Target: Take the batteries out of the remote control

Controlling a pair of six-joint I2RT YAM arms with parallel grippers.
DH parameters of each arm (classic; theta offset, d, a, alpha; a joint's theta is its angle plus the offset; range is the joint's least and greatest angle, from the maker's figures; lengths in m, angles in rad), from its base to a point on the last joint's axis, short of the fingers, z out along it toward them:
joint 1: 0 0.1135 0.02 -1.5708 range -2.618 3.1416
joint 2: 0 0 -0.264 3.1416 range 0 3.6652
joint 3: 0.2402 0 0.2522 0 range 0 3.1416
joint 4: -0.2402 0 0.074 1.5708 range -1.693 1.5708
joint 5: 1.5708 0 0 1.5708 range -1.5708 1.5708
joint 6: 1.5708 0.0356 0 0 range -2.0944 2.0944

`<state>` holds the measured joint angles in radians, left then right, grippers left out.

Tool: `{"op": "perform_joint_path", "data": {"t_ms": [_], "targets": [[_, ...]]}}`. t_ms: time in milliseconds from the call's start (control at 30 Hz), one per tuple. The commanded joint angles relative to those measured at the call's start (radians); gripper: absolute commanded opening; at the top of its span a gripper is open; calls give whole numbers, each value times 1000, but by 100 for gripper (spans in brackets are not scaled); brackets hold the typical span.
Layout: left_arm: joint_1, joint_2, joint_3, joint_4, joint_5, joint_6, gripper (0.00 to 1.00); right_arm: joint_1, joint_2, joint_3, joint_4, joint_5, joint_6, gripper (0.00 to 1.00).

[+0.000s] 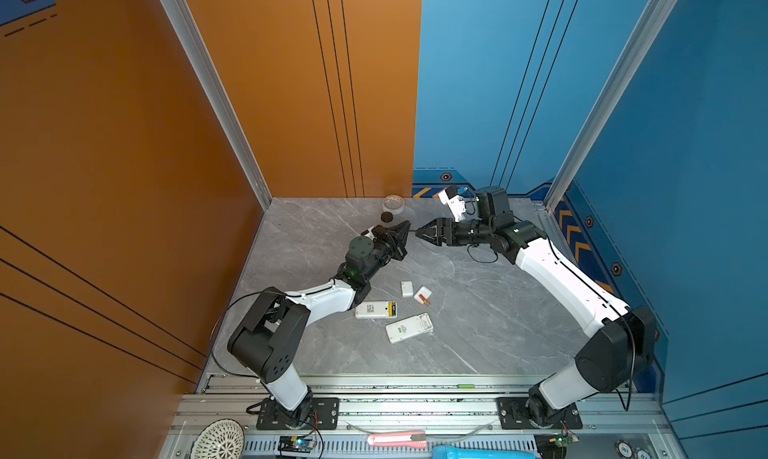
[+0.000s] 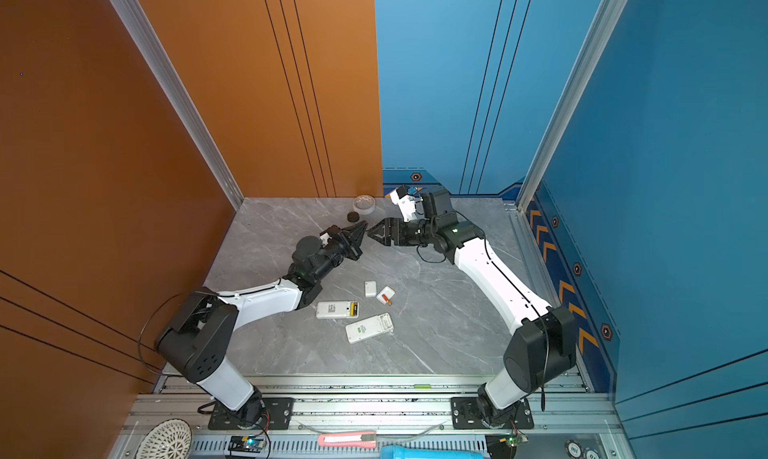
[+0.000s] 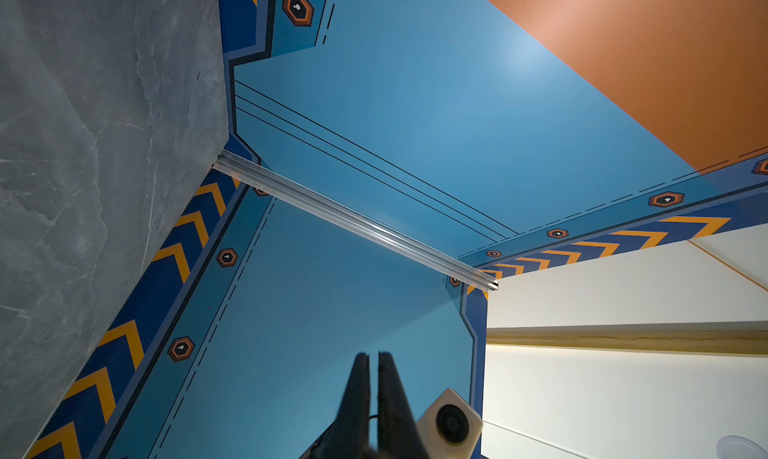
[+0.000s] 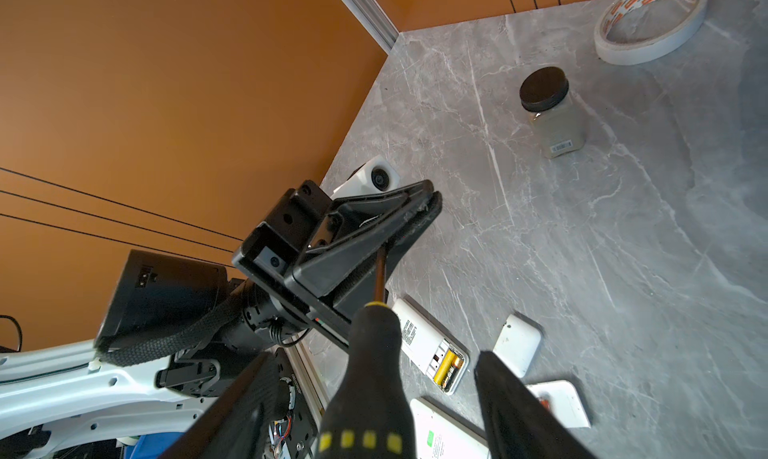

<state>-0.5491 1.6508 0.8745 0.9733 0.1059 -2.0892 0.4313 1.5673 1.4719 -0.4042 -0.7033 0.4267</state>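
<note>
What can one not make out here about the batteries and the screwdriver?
Screwdriver tip: right wrist view, hidden between the left hand's fingers.
Orange-red battery: tiny in both top views; right wrist view, mostly behind the right hand's finger.
Nearer remote's battery bay: too small in top views; right wrist view's edge and the same finger cut it off.

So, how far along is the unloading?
Done: both white covers are off; the orange-red cylindrical battery lies at one cover's edge. In hand: the left gripper pinches the black-and-yellow screwdriver's shaft; the open right gripper brackets its handle. Left: the yellow cylindrical battery sits in its white slab remote.
</note>
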Motion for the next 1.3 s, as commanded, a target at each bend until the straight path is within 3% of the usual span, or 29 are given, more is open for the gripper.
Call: {"op": "perform_joint_path", "data": {"t_ms": [0,367,633,667,700,800,833,900,967,1100,1267], "targets": [[-11,-3,-1,50,-9,-111,0,9,10,23,-15,22,-8,72],[-23,4,-13,70,-17,-108,0,18,29,22,7,49,15,53],[-34,10,-21,73,-8,-103,0,20,30,24,-1,38,29,3],[-33,10,-23,75,-5,-101,0,20,26,21,-5,38,28,0],[-30,9,-24,77,0,-91,9,20,20,17,-13,40,26,0],[10,-6,-29,74,36,-27,59,15,-6,9,-67,66,13,0],[41,-23,-27,52,71,14,76,10,-19,8,-97,81,8,0],[119,-83,-13,-77,173,134,90,-1,-48,5,-166,114,1,0],[206,-172,8,-317,266,309,100,-8,-80,2,-239,155,-11,0],[356,-308,95,-849,362,680,98,-18,-135,-24,-325,199,4,0],[478,-364,222,-1295,360,1116,98,-6,-171,-34,-385,232,8,0]]}}
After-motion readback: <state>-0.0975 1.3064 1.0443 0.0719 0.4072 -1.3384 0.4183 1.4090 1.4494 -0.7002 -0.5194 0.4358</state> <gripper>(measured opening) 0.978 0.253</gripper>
